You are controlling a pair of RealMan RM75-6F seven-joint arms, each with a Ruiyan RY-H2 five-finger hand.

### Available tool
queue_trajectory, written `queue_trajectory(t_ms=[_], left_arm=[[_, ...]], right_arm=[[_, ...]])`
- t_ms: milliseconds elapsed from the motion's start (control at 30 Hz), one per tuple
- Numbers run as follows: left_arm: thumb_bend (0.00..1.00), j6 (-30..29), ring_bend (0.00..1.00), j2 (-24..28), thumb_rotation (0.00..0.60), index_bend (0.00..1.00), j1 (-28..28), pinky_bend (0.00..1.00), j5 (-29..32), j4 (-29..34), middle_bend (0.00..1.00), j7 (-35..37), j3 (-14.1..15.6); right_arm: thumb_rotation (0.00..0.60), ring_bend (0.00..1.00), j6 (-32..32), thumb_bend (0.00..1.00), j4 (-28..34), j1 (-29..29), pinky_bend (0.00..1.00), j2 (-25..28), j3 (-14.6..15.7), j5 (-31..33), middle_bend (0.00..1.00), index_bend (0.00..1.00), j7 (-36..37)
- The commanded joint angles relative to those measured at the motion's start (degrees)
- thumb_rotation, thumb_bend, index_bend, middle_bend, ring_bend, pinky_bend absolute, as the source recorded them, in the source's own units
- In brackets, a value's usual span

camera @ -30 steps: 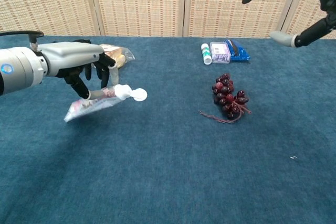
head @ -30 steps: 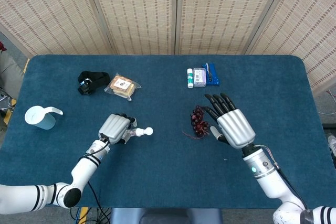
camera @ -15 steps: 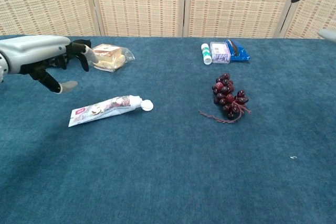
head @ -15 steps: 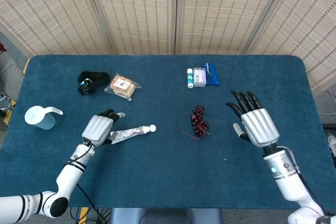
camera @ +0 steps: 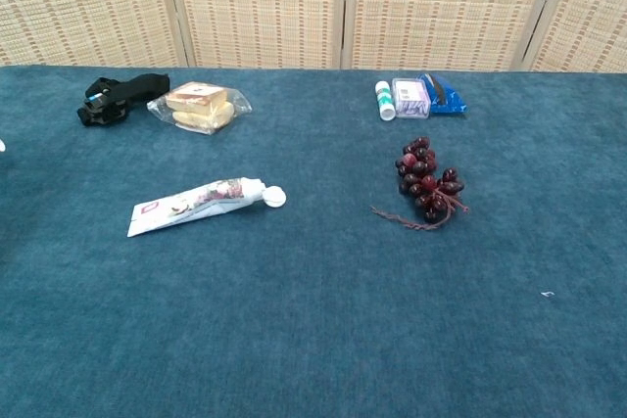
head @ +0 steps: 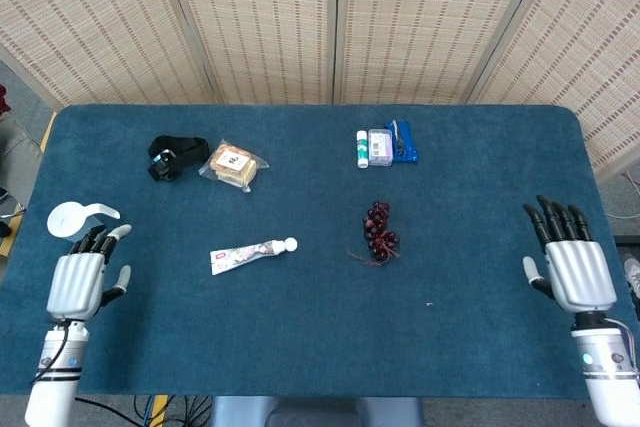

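In head view: left hand (head: 78,280) at near-left table edge, fingers (head: 97,238) spread, holding nothing; tube (head: 252,252) well right of them. Right hand (head: 574,265) at far right, spread, bare; grapes (head: 379,234) well apart.
In chest view: tube (camera: 201,204) flat on cloth, cap (camera: 274,197) pointing right; hands out of frame.

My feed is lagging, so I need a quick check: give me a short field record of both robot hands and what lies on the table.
left robot hand: open, holds nothing, at the table's left edge beside the cup
right robot hand: open, holds nothing, at the right edge
tube: flat on the cloth, cap on, touched by neither hand
grapes: right of the tube, apart from it
far side: black strap, wrapped snack, small packets
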State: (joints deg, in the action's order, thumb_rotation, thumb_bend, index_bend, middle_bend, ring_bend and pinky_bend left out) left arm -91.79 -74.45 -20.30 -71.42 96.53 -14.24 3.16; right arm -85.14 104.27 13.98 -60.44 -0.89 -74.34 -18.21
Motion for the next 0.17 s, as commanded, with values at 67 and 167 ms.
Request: queue_trajectory(t_ms=[67, 167], left_arm=[[0.38, -3.6, 0.13, 0.5, 0.600, 0.21, 4.2, 0.24, -3.1, 1.0, 0.27, 0.0, 1.5], [0.38, -5.0, 0.13, 0.4, 0.600, 0.21, 6.0, 0.24, -4.5, 1.4, 0.27, -0.2, 1.5]], right_arm=[[0.600, 0.00, -4.7, 0.35, 0.9, -4.6, 0.00, -0.7, 1.3, -0.7, 0.02, 0.10, -0.6], [0.600, 0.00, -5.2, 0.35, 1.1, -5.9, 0.00, -0.9, 1.6, -0.9, 0.02, 0.10, -0.9]])
